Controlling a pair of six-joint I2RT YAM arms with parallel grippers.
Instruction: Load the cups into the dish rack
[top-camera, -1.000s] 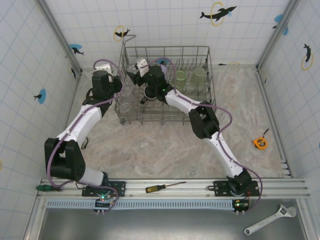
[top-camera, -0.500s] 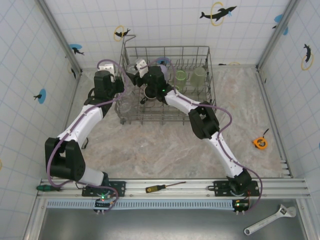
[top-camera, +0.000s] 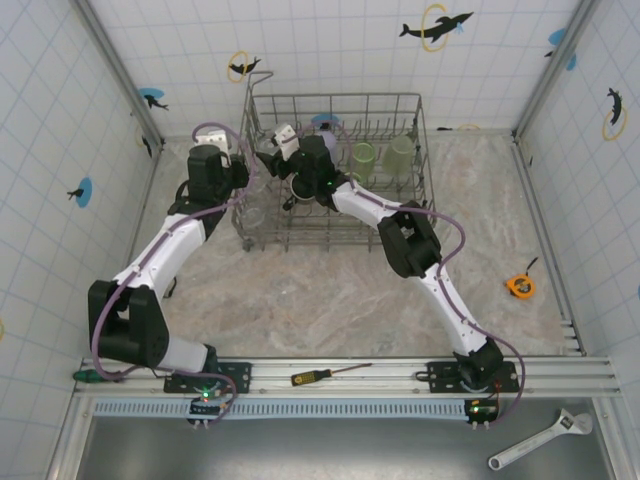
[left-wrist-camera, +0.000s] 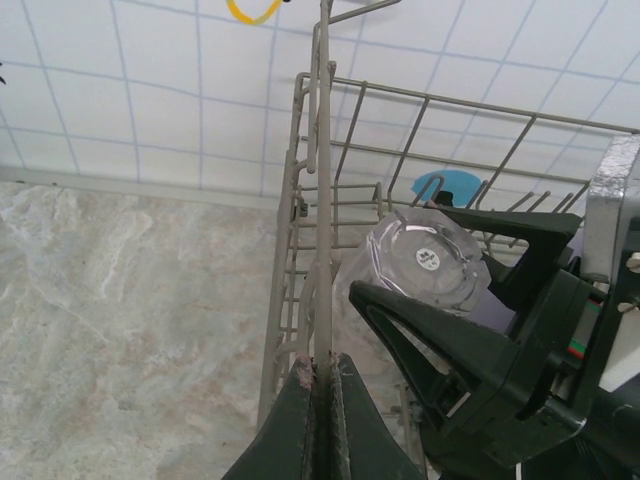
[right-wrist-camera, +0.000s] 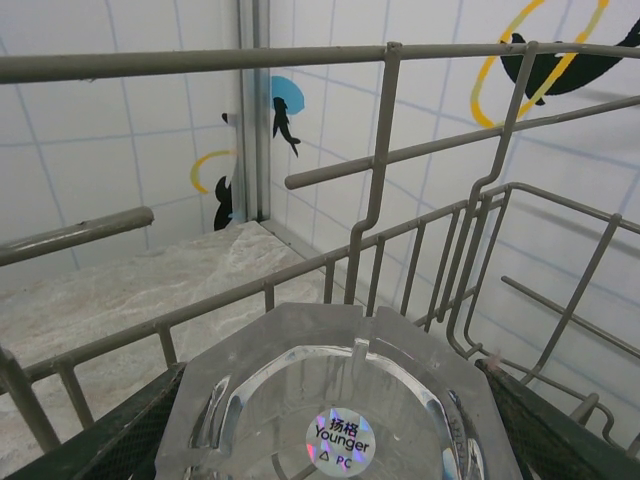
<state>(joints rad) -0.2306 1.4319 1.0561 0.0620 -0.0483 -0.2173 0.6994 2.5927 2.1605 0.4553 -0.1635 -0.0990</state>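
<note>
The left claw (left-wrist-camera: 322, 368) is pinched shut on a side wire of the grey metal wire dish rack (top-camera: 370, 97). The right claw (right-wrist-camera: 330, 430), jaws wide, grips an upturned clear faceted glass (left-wrist-camera: 425, 262) inside the rack's left end. If it's released crooked, I'd expect it to topple against the wires.

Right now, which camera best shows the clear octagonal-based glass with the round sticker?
Right wrist: the clear octagonal-based glass sits close up, sticker readable. Left wrist shows it smaller, base-on, between the jaws of the right gripper. From the top external camera it is too small to tell.
</note>
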